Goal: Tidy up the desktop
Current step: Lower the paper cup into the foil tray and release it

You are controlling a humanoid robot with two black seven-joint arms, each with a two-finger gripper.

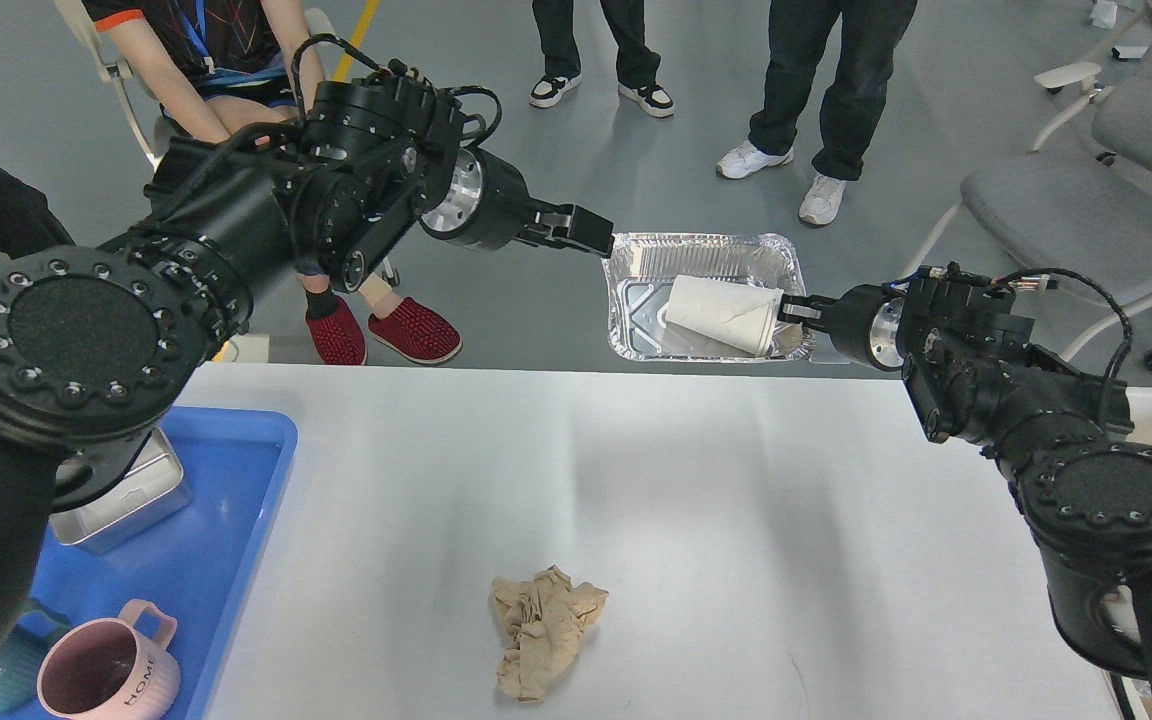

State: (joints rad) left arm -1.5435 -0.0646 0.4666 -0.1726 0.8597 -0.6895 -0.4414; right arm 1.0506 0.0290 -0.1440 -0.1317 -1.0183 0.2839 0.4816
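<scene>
While both arms are held past its far edge, the white table (696,520) is seen spread below them, smooth, faintly scuffed, round-cornered, with crumpled paper (544,645) near its front. Left fingers (591,232) are seen empty; whether that pair is spread cannot be told; the right pair is closed on the tray's rim.

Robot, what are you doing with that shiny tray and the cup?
I'm tidying the desktop. My right tool holds a foil tray out past the far edge of the desktop. A white paper cup lies on its side in the tray. My left tool is beside the tray's left corner, holding nothing. A crumpled brown paper is on the desktop, not yet picked up. A pink mug sits in the blue tray.
</scene>
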